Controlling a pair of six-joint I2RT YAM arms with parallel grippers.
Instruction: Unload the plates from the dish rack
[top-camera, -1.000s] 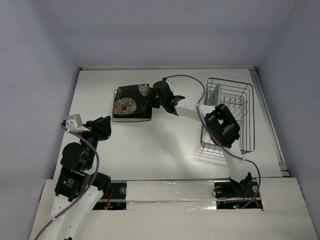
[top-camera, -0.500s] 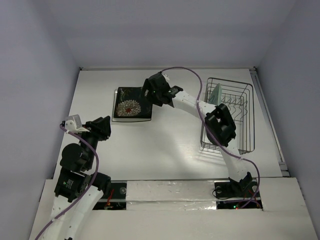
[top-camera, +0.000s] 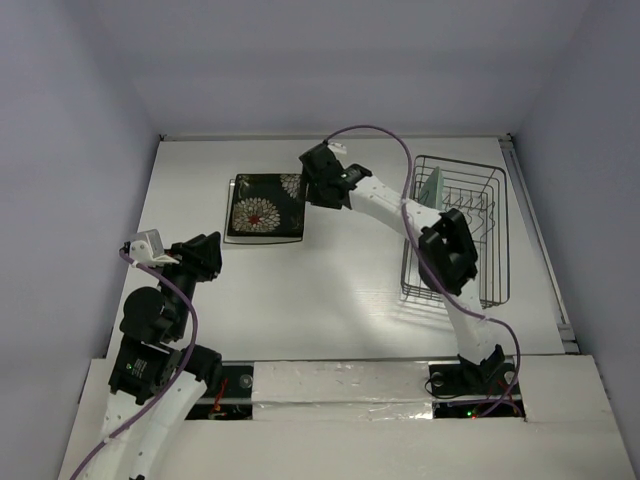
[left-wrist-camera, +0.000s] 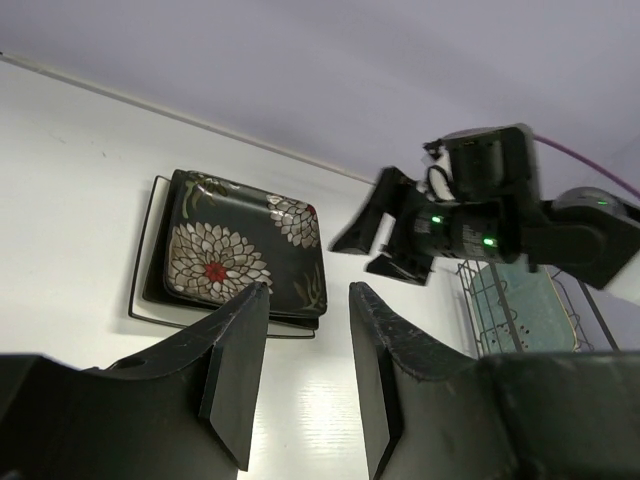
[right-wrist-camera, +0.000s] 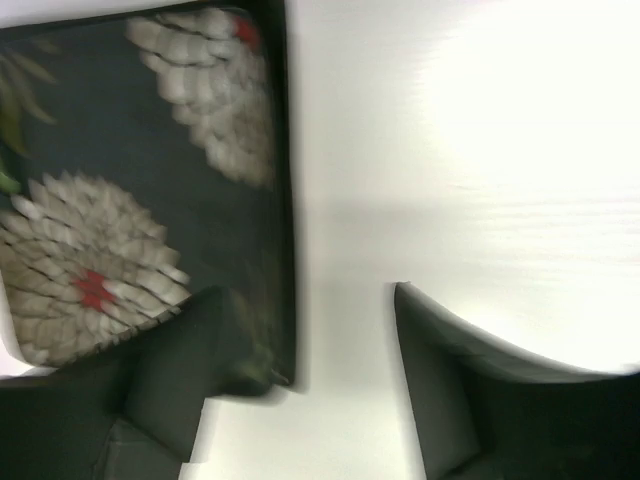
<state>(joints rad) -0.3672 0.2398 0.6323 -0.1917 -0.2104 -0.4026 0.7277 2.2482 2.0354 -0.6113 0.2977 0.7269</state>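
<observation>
The black flowered plate (top-camera: 262, 206) lies flat on top of a stack at the table's back left; a white plate's edge (left-wrist-camera: 143, 300) shows under it. My right gripper (top-camera: 314, 192) hangs open just off the flowered plate's right edge (right-wrist-camera: 130, 200), its jaws (right-wrist-camera: 315, 300) empty. The pale mint plate (top-camera: 432, 188) stands upright in the dark wire dish rack (top-camera: 495, 230) at the right. My left gripper (top-camera: 205, 255) sits near the table's left front with its fingers (left-wrist-camera: 235, 370) apart and nothing between them, facing the stack (left-wrist-camera: 240, 255).
The right arm's elbow (top-camera: 445, 250) reaches across the rack's left side. A purple cable (top-camera: 375, 135) loops above the right wrist. The back wall runs close behind the stack and the rack.
My right gripper has opened and let go of the flowered plate, which now lies flat on the stack. The gripper has pulled back to the right. The left arm has not moved.
</observation>
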